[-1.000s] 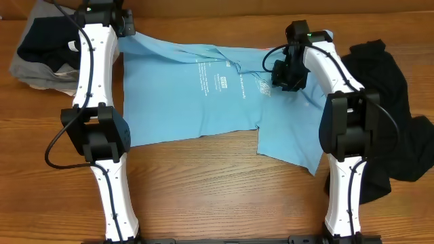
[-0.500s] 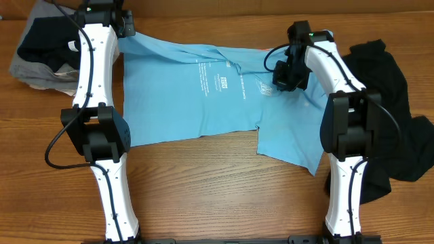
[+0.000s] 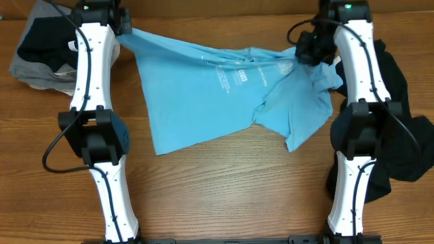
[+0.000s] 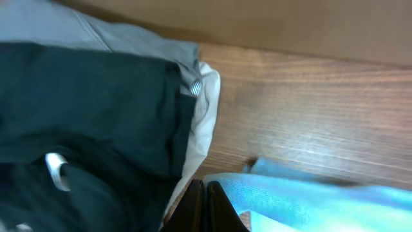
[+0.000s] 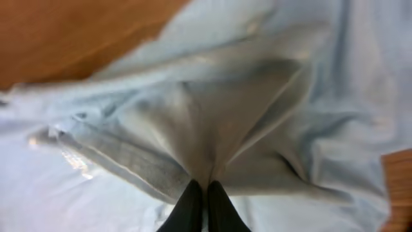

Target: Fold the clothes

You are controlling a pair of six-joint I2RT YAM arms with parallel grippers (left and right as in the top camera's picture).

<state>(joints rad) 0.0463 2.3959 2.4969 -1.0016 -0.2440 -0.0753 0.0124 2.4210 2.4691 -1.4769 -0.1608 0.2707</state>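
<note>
A light blue T-shirt [image 3: 203, 95] with white print hangs stretched between both grippers at the back of the wooden table, its lower part draped on the tabletop. My left gripper [image 3: 121, 30] is shut on the shirt's far left edge; in the left wrist view the blue cloth [image 4: 302, 196] runs right from the shut fingers [image 4: 205, 193]. My right gripper [image 3: 306, 55] is shut on a bunched fold near the shirt's right shoulder; in the right wrist view the cloth [image 5: 212, 122] gathers into the shut fingers [image 5: 205, 193].
A pile of black and grey clothes [image 3: 41, 54] lies at the back left, also in the left wrist view [image 4: 84, 116]. A black garment [image 3: 400, 115] lies at the right. The table's wood [image 3: 224, 190] shows in front.
My right gripper has lifted and moved back and right with the shirt, pulling it off the table into a stretched, bunched shape. The shirt's lower edge has drawn in. The left gripper has begun to lift.
</note>
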